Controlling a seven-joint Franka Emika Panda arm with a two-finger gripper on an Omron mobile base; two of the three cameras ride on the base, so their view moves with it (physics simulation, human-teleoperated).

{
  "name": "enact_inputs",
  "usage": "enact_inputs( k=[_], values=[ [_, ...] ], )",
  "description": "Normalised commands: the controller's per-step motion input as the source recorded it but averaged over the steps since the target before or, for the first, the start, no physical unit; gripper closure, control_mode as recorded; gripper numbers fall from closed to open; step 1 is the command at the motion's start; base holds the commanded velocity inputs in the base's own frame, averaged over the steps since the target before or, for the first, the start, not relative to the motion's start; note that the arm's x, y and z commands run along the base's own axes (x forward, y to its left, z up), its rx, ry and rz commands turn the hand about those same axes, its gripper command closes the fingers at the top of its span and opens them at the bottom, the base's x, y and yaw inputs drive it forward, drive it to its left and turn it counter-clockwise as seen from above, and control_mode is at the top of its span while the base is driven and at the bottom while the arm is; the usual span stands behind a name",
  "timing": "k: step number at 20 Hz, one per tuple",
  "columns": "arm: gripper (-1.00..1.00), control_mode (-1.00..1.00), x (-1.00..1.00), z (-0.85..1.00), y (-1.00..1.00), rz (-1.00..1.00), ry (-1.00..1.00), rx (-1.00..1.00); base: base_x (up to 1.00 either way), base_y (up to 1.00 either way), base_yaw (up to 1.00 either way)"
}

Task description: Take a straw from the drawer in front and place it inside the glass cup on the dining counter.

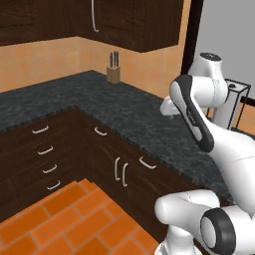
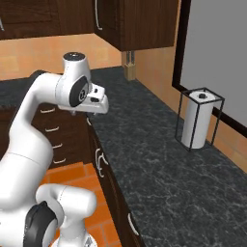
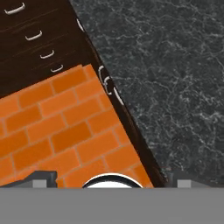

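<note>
Behind the shut drawer point(image 1: 148, 163) front the straw is lying unseen, likely light, stiff, slippery, best pinched mid-length, while the gripper point(image 3: 111, 179) is hovering spread wide over counter edge, holding nothing.

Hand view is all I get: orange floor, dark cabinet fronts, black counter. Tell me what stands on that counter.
Observer: A paper towel roll stands upright in a wire holder on the black counter, close to the wall on the right.
Operator: Keep going, farther along the counter.
Observer: A knife block stands against the tiled wall at the far end, below the upper cabinets.
</note>
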Motion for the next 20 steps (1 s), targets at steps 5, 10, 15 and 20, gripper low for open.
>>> enact_inputs(
  k=[5,10,15,20],
  values=[
    [-1.00,-1.00,0.00,-0.03,0.66,0.01,-0.18,-0.33,0.00,0.00,0.00],
    [-1.00,-1.00,0.11,-0.32,0.85,-0.03,-0.15,-0.45,0.00,0.00,0.00],
    [-1.00,-1.00,0.30,-0.60,0.82,-0.04,-0.01,-0.43,0.00,0.00,0.00],
    [-1.00,-1.00,0.38,-0.66,0.54,-0.08,0.00,-0.41,0.00,0.00,0.00]
  ],
)
